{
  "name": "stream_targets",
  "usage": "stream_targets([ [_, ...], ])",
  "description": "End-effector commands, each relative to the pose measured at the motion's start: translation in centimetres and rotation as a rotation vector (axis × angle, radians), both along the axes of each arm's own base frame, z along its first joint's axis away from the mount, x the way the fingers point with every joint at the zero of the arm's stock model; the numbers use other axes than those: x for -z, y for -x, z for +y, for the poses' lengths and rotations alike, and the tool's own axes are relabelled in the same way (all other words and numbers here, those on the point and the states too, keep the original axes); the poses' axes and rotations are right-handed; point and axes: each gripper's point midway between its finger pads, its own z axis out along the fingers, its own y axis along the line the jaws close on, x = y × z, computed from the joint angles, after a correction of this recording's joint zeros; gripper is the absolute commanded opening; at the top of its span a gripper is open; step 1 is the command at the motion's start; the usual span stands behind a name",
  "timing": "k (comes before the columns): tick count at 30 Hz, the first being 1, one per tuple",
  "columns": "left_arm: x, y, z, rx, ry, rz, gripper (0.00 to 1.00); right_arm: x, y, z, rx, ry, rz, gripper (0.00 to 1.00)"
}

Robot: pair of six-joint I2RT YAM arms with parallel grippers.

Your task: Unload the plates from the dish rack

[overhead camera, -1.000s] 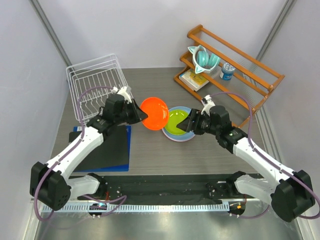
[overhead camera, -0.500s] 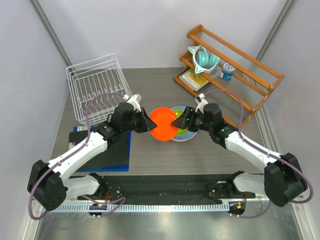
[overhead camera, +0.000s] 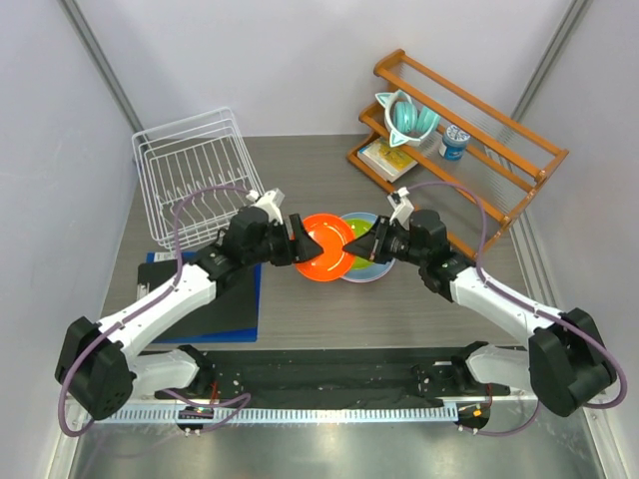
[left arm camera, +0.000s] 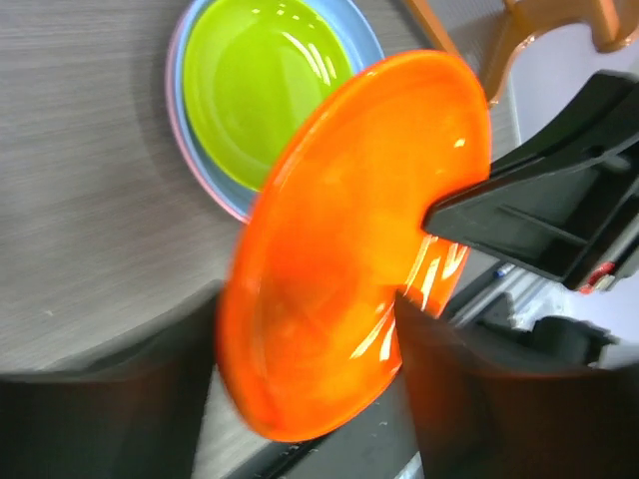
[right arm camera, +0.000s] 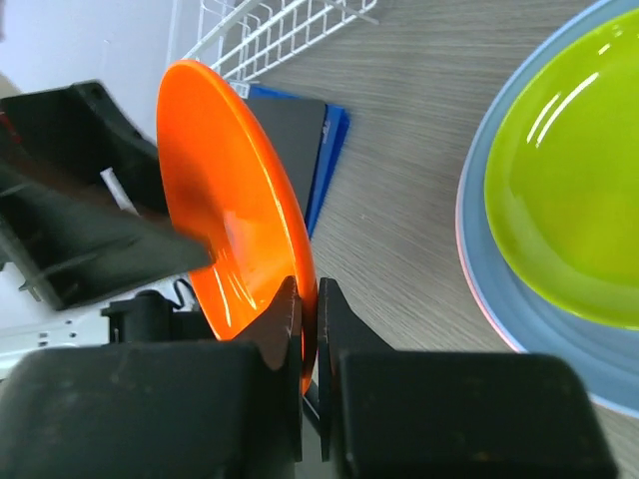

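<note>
Dish rack (overhead camera: 190, 183) stands at far left of surface (overhead camera: 300, 319), no plates in it. Left hand (overhead camera: 297, 238) is letting go of the left rim of the orange plate (overhead camera: 321, 247); right hand (overhead camera: 351, 245) is pressed together on its opposite rim (right arm camera: 300, 329). Plate is tilted, held by the right hand alone. Just right: green plate (overhead camera: 367, 240) stacked on blue plate (overhead camera: 371, 271) and pink plate (left arm camera: 176, 122), flat on the surface.

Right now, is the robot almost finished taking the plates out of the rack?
Nearly. The white dish rack looks empty of plates. The lime green plate already sits stacked on the light blue plate, with a pink rim showing underneath. The orange plate is in hand: the left end effector is letting go and the right end effector grips its edge. What's left is setting it on the stack.
</note>
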Motion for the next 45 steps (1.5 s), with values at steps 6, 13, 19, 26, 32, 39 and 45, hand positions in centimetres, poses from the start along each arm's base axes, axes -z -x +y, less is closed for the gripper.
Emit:
stream_targets([
  [6,-1.5,-1.6,4.1,-0.165,-0.193,-0.130,1.00,0.4,-2.1,-4.3,0.236,0.180,-0.032,0.01],
  [13,-2.5,-1.1,10.5,-0.389,-0.292,-0.238,0.99,3.9,-4.5,-6.8,0.333,0.311,0.044,0.01],
  [19,-2.6,-0.1,14.0,-0.495,-0.333,-0.310,0.99,4.5,-7.8,-8.5,0.375,0.354,0.057,0.01],
  [26,-2.4,0.0,15.7,-0.541,-0.400,-0.325,1.00,6.6,-10.1,-8.3,0.341,0.362,0.118,0.01],
  [32,-2.0,0.1,16.1,-0.549,-0.428,-0.312,0.99,8.2,-10.1,-7.3,0.300,0.342,0.165,0.01],
  [39,-1.7,-0.1,15.9,-0.545,-0.434,-0.310,1.00,8.6,-9.1,-7.0,0.275,0.324,0.191,0.35],
  [45,-1.4,-0.3,15.8,-0.539,-0.452,-0.297,0.99,8.1,-8.2,-7.7,0.266,0.359,0.164,0.70],
])
